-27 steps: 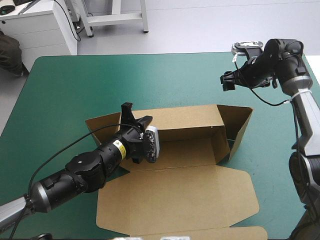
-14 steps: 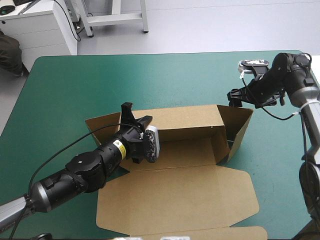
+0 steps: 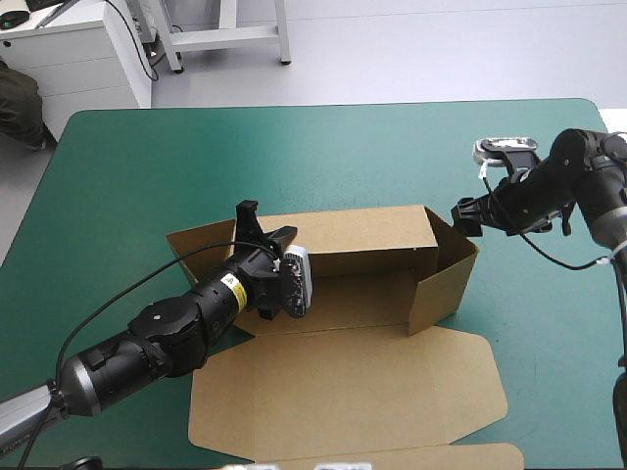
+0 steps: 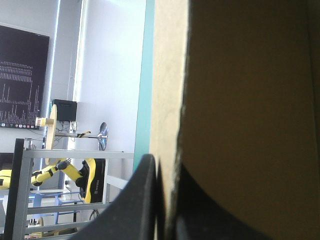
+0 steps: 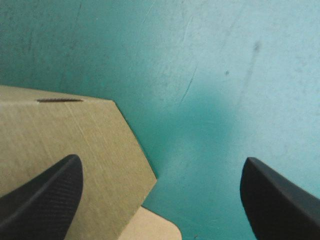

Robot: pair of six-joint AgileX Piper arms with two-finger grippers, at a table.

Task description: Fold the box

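Observation:
The brown box (image 3: 353, 392) lies mid-table with its lid flat toward the near edge and its back wall (image 3: 362, 235) raised. My left gripper (image 3: 263, 227) is shut on the left part of that back wall; in the left wrist view the board's edge (image 4: 170, 100) runs between the gripper's (image 4: 162, 200) nearly closed fingers. The right end wall (image 3: 441, 279) stands turned inward. My right gripper (image 3: 467, 215) hovers open just outside its top corner. In the right wrist view a corner of brown board (image 5: 65, 135) lies under one finger of the gripper (image 5: 160, 200), teal-green cover under the other.
The box's left end flap (image 3: 201, 245) lies splayed outward beside my left arm. The lid's tuck flap (image 3: 392, 458) reaches the table's near edge. The teal-green cover (image 3: 294, 157) stretches wide from the box to the far edge.
My right gripper has come down and toward the near edge, to the box's right end. The right end flap, splayed outward before, has swung in and now stands closer to the tray. The left arm has not moved.

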